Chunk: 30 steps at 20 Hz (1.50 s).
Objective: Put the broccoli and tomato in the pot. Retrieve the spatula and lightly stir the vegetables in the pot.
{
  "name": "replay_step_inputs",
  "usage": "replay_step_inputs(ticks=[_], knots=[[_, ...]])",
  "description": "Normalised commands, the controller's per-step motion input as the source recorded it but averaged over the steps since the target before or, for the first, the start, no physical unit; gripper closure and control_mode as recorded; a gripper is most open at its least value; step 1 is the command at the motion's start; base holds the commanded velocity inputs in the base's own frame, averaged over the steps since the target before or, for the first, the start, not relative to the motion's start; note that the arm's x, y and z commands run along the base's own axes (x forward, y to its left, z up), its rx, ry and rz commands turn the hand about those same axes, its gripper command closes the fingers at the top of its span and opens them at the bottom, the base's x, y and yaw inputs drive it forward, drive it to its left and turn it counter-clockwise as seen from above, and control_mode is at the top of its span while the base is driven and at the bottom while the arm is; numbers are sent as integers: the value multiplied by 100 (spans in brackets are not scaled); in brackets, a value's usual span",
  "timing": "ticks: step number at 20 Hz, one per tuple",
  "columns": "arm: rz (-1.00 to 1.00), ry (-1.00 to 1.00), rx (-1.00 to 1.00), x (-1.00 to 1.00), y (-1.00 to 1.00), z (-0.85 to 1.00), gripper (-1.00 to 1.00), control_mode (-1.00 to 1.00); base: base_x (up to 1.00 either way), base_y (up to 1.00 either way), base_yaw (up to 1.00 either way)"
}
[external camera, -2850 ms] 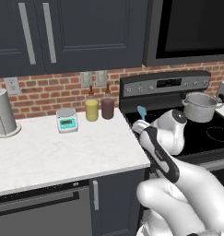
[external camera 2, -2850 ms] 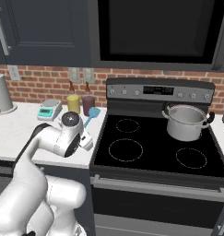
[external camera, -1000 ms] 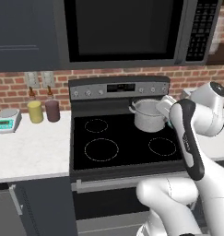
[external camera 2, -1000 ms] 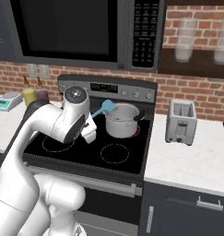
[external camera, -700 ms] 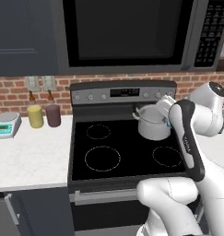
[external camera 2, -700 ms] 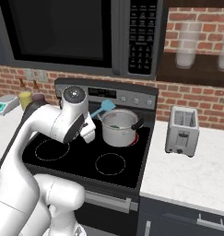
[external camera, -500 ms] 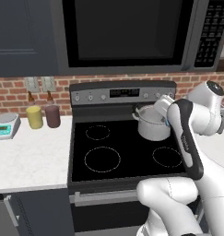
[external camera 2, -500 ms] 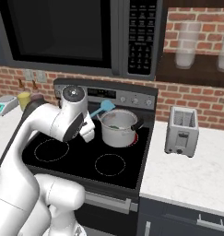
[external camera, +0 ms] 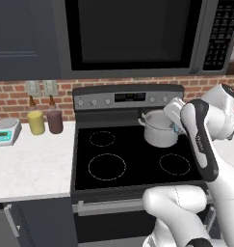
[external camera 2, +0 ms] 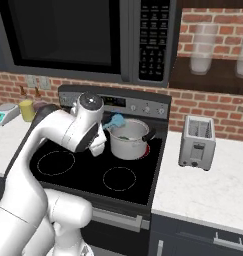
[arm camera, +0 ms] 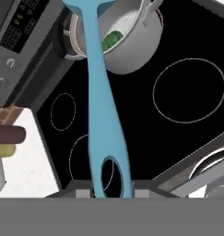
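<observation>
The robot's pincer (arm camera: 112,193) is clamped on the handle of the light-blue spatula (arm camera: 100,99), whose blade end reaches over the rim of the steel pot (external camera 2: 129,139) on the stove's (external camera: 133,157) back right burner. In the hand view the green broccoli (arm camera: 110,39) lies inside the pot, partly hidden behind the spatula; the tomato cannot be made out. On the white counter (external camera: 29,164) left of the stove stand a yellow jar (external camera: 36,122), a maroon jar (external camera: 55,121) and a small scale (external camera: 5,131), while a silver toaster (external camera 2: 197,142) sits on the other side.
</observation>
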Motion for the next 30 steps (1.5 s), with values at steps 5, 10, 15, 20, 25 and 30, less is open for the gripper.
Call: replay_step_inputs(ticks=[5, 10, 15, 20, 25, 30], knots=[[-4, 17, 50, 0, -42, 15, 100, -100, 0, 0, 0], [-7, 11, 54, 1, -45, 8, 100, -100, 0, 0, 0], [-11, 8, 46, 27, -2, 9, 100, -100, 0, 0, 0], [-12, 4, 36, 41, 0, 18, 100, -100, 0, 0, 0], [-17, 2, 24, 25, 0, 7, 100, -100, 0, 0, 0], [-12, 1, 20, 28, 0, 0, 100, -100, 0, 0, 0]])
